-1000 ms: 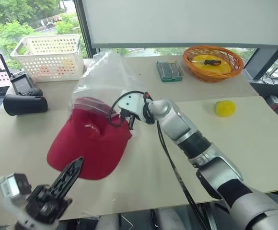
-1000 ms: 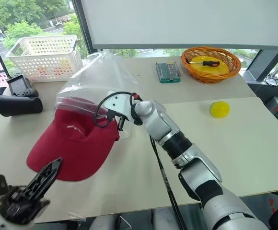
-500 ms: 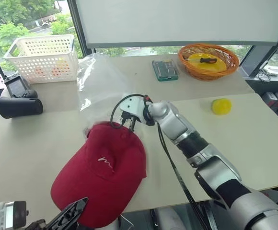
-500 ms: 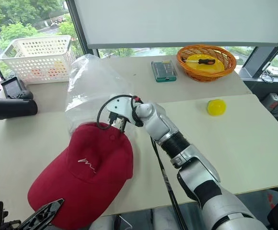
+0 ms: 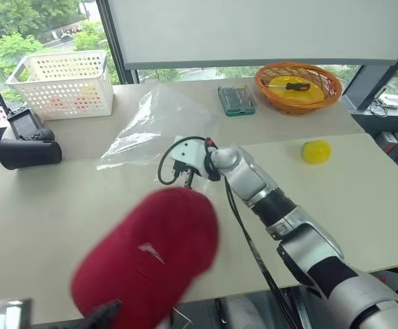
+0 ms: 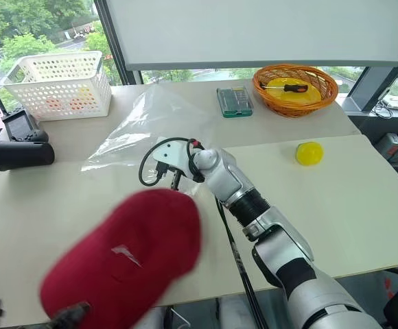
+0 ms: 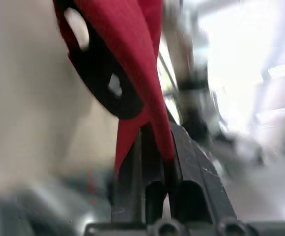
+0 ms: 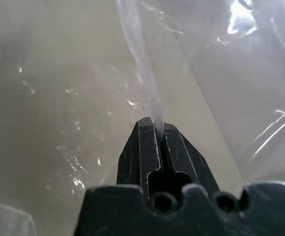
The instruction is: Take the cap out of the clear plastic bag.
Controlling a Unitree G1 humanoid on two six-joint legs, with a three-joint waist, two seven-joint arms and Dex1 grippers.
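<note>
Here the pale surface (image 5: 364, 199) spreads wide under everything. The clear plastic bag (image 5: 159, 120) lies flat and crinkled on it, near the far middle, empty, with its near edge pinched by the right pincer (image 8: 152, 129), whose two black fingers are pressed together on a fold of the film. The cap (image 5: 151, 257), dark red with a small white mark on its front, is wholly outside the bag, at the near left edge of the surface, just short of the right pincer and apart from the plastic. The left pincer (image 7: 158, 162) is clamped on a strip of the cap's red fabric, its fingers closed tight on it in the left wrist view.

Along the far side stand a white lattice basket (image 5: 65, 82) at the left and an orange woven basket (image 5: 297, 88) at the right, which holds a screwdriver with a red handle (image 5: 296, 86). Between them lies a green bit case (image 5: 235, 99). A black cylinder (image 5: 29, 153) lies on its side at the left edge, and a small yellow ball (image 5: 316, 151) sits alone on the right
</note>
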